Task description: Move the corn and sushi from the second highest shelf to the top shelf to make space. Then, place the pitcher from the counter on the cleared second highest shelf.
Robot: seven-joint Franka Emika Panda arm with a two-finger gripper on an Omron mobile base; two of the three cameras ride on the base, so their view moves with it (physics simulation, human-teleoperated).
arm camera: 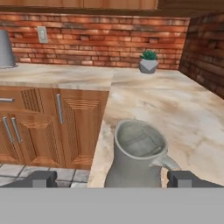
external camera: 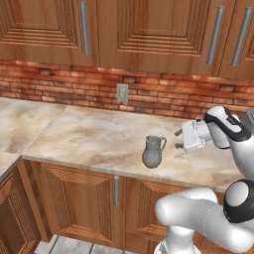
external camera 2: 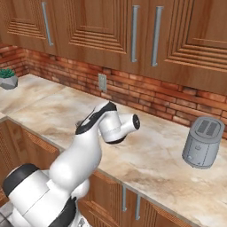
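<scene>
My gripper (arm camera: 112, 178) stands wide open, holding nothing, fingers still short of the grey pitcher (arm camera: 136, 155), which stands upright near the front edge of the marble counter (external camera: 89, 134).
</scene>
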